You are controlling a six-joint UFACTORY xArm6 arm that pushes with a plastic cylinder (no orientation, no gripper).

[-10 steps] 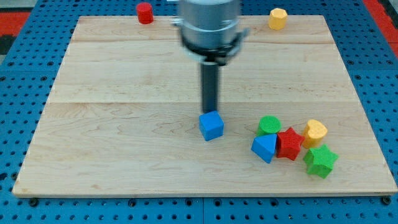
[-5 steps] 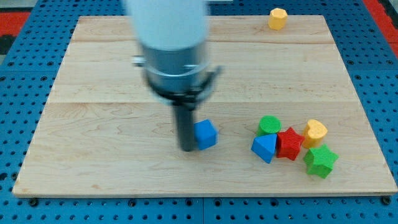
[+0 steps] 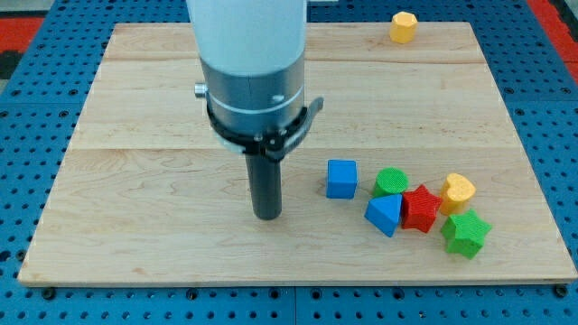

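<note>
My tip (image 3: pixel 266 215) rests on the wooden board (image 3: pixel 135 181) in the lower middle, touching no block. The blue cube (image 3: pixel 341 178) is nearest, a short way to the view's right of the tip. Just right of the cube sits a cluster: a green cylinder (image 3: pixel 392 181), a blue triangular block (image 3: pixel 385 214), a red star (image 3: pixel 420 208), a yellow heart-shaped block (image 3: pixel 458 191) and a green star (image 3: pixel 466 234). A gap separates the cube from the green cylinder.
A yellow hexagonal block (image 3: pixel 404 26) stands near the board's top edge at the view's right. The arm's wide grey body (image 3: pixel 251 63) covers the top middle of the board. Blue pegboard (image 3: pixel 27 135) surrounds the board.
The blue cube has slid right, from beside my tip to close by the green cylinder. My tip moved to the cube's left side and now stands apart from it.
</note>
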